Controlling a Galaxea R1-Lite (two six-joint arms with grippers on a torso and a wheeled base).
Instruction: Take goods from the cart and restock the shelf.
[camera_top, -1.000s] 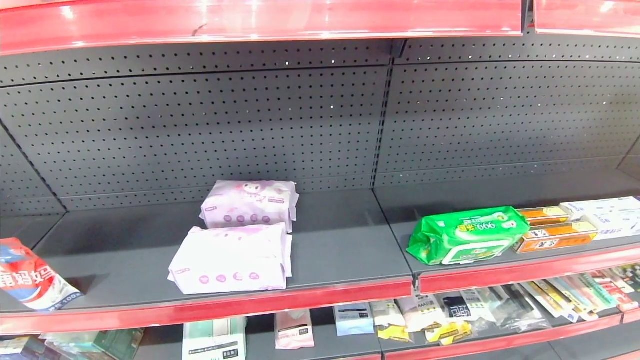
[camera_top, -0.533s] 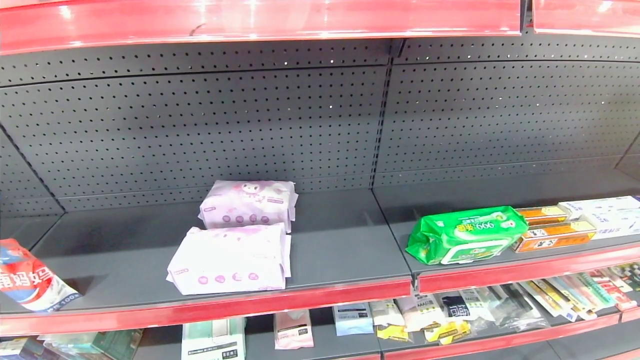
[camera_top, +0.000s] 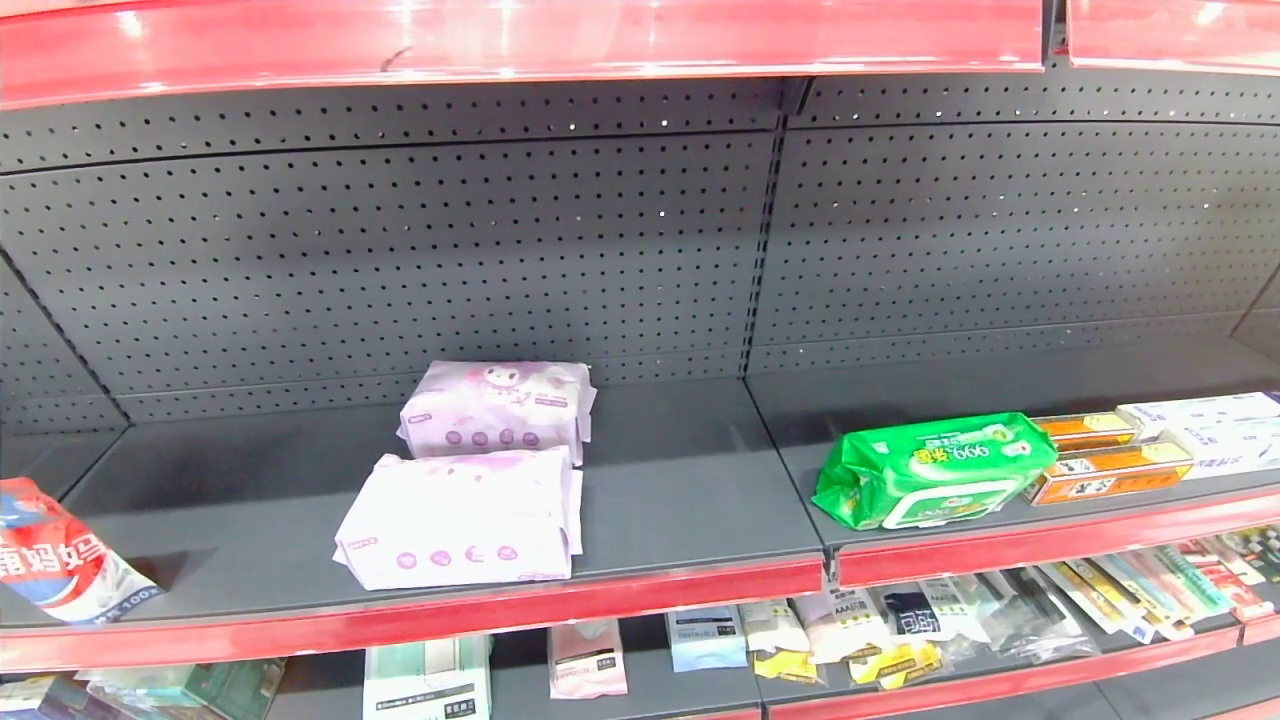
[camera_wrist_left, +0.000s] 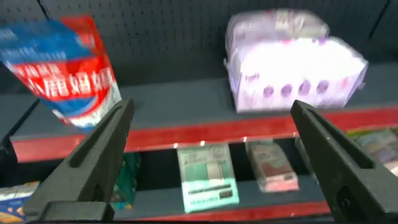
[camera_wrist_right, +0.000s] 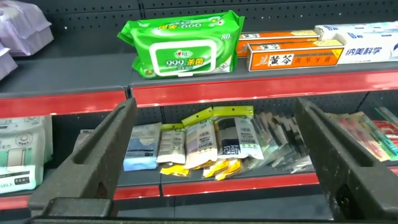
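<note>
Two pale purple tissue packs lie on the grey shelf (camera_top: 690, 500), one at the front (camera_top: 462, 518) and one behind it (camera_top: 497, 408). A green wipes pack (camera_top: 935, 470) rests on the shelf section to the right. My left gripper (camera_wrist_left: 211, 118) is open and empty in front of the shelf's red edge, with the front purple pack (camera_wrist_left: 297, 73) above it. My right gripper (camera_wrist_right: 217, 115) is open and empty, held before the lower shelf, below the green wipes pack (camera_wrist_right: 180, 50).
A red, white and blue bag (camera_top: 60, 560) leans at the shelf's left end. Orange boxes (camera_top: 1110, 470) and white boxes (camera_top: 1215, 420) sit right of the wipes. The lower shelf (camera_top: 900, 690) holds several small packets. A red-edged shelf (camera_top: 520, 40) overhangs above.
The head view has shifted very slightly; nothing on the shelf has moved.
</note>
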